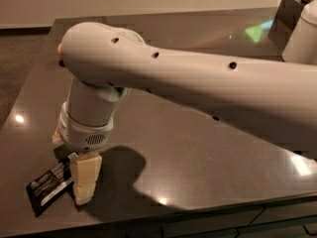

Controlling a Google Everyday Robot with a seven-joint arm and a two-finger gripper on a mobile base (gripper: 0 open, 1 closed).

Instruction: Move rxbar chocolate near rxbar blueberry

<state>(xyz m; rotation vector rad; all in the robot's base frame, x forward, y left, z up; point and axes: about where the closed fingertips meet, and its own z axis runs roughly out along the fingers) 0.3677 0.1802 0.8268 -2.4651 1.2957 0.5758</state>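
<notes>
The rxbar chocolate (49,184) is a long flat black wrapper with white text. It lies near the front left corner of the dark table (198,148). My gripper (85,182) points down at the bar's right end, its cream fingers (87,170) touching or just over the wrapper's right edge. The big white arm (198,83) crosses the view from the right and hides much of the table behind it. The rxbar blueberry is not in view.
An orange round object (60,48) peeks out at the far left behind the arm. A dark box (292,11) stands at the back right corner. The table's front edge runs just below the bar.
</notes>
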